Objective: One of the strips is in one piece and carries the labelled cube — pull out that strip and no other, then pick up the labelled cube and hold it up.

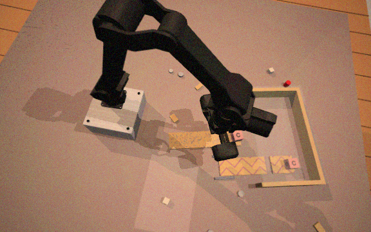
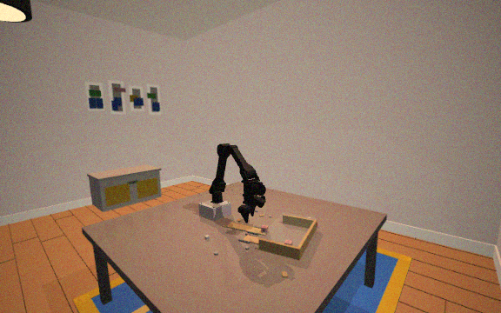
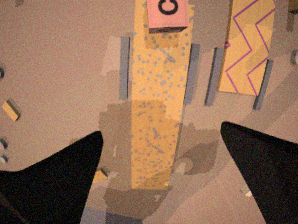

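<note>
A: Anything readable on your table?
B: Yep, a black "C" on the pink cube (image 1: 237, 135) (image 3: 167, 15) riding your speckled strip (image 1: 189, 140) (image 3: 155, 115), and another "C" on the pink cube inside the wooden frame, on the short piece of your split zigzag strip (image 1: 243, 165) (image 3: 247, 47).
A: And your gripper (image 1: 225, 138) (image 2: 246, 218) (image 3: 162, 132)?
B: Fingers spread wide, nothing in them. In your wrist view, the speckled strip's cube sits ahead of them, well apart from both tips.

We see a red cylinder (image 1: 287, 84) just outside the walls — and, across the room, a cabinet (image 2: 125, 188) beneath four pictures (image 2: 116, 97).
</note>
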You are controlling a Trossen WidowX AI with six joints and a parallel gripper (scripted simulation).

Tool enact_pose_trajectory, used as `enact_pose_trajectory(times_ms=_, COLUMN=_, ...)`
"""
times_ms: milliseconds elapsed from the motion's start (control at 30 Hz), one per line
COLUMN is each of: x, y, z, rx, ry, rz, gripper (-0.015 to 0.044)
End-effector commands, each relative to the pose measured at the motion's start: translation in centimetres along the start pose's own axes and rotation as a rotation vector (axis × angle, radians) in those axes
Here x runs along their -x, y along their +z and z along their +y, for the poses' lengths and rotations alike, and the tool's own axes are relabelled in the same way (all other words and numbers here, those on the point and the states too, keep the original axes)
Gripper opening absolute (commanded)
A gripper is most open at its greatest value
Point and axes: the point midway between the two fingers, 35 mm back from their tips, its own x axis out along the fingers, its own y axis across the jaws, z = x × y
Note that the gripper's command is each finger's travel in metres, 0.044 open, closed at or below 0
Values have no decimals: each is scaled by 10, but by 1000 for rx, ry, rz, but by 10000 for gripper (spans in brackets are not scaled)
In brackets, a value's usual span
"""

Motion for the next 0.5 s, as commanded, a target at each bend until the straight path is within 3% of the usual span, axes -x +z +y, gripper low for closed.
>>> enact_pose_trajectory(times_ms=0, x=1, y=15, z=-2, rx=-4, ry=4, rz=2, gripper=440)
enact_pose_trajectory(times_ms=467, x=7, y=68, z=-10, rx=-4, ry=4, rz=-3, gripper=440)
